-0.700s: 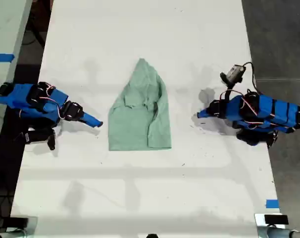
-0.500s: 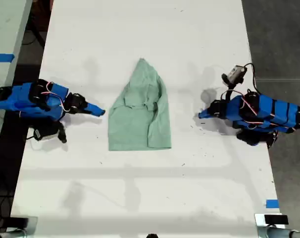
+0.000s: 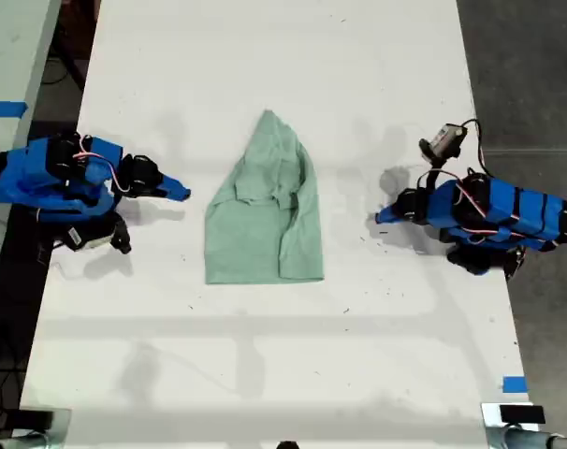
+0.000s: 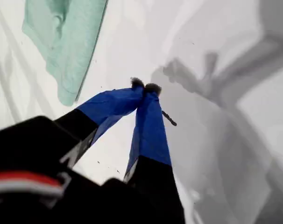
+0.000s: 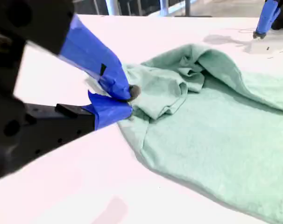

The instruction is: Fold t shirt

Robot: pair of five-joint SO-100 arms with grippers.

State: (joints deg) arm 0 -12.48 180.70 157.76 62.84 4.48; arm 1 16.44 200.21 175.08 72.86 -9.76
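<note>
The first end effector (image 4: 145,87) and second end effector (image 5: 126,100) are clenched, empty. Approaching closed would likely shove the t shirt (image 3: 265,210) — bunching it.

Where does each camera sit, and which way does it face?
Exterior view: overhead, looking down at the table; both blue arms show.
First wrist view: on my first gripper, facing the table, t shirt beyond.
Second wrist view: on my second gripper, low, facing the t shirt.
Shared: all three show the t shirt.
</note>
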